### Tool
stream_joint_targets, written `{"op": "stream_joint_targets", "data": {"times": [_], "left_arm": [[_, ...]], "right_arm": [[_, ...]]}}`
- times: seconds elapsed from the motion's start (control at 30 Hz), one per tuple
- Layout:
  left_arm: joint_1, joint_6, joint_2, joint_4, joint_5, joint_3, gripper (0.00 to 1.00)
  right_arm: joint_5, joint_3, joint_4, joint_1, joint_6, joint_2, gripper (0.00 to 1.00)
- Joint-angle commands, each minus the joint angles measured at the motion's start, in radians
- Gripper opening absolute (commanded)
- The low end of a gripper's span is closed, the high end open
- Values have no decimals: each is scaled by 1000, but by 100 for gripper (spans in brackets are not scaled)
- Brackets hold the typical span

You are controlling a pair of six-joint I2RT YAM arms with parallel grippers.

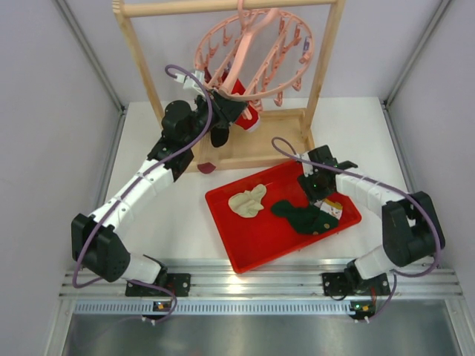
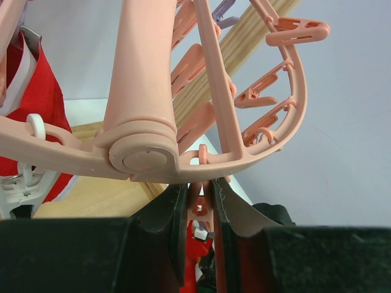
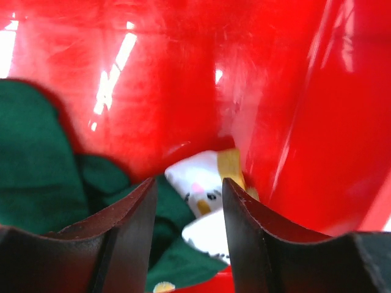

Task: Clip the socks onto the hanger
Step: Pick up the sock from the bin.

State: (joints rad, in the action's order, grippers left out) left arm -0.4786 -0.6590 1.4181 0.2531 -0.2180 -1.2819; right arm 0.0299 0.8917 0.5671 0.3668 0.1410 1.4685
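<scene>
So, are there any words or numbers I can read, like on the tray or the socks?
None can be read: no writing shows on the red plastic tray, the round pink plastic hanger or the wooden frame rack. The dark green sock's white end has only a tiny printed face, no letters.

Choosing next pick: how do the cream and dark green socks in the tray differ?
Cream sock is plain and pale; dark green sock is dark with small pale marks. Cream sock lies mid-tray; dark green sock lies further right. The right claw is down at the dark green sock, not the cream sock. Both lie loose in the red tray.
</scene>
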Motion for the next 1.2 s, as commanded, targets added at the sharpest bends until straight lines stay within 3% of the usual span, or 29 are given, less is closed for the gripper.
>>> {"op": "stream_joint_targets", "data": {"times": [0.0,0.2,0.43,0.7,0.83,1.1,1.17], "left_arm": [[21,7,-38,129,55,-13,0],[28,4,-36,124,54,-16,0],[32,1,-27,123,48,-19,0],[34,-2,-33,123,37,-17,0],[35,4,-38,118,35,-19,0],[35,-4,-31,118,28,-14,0],[35,-5,-27,118,29,-14,0]], "right_arm": [[-2,65,16,-12,-23,55,47],[-68,116,22,-17,-24,164,42],[-209,208,47,-20,35,187,0],[-332,220,-84,61,316,-11,0],[-406,147,-93,90,412,-89,0],[-305,36,-193,168,517,-51,0],[-253,33,-251,187,511,-24,5]]}}
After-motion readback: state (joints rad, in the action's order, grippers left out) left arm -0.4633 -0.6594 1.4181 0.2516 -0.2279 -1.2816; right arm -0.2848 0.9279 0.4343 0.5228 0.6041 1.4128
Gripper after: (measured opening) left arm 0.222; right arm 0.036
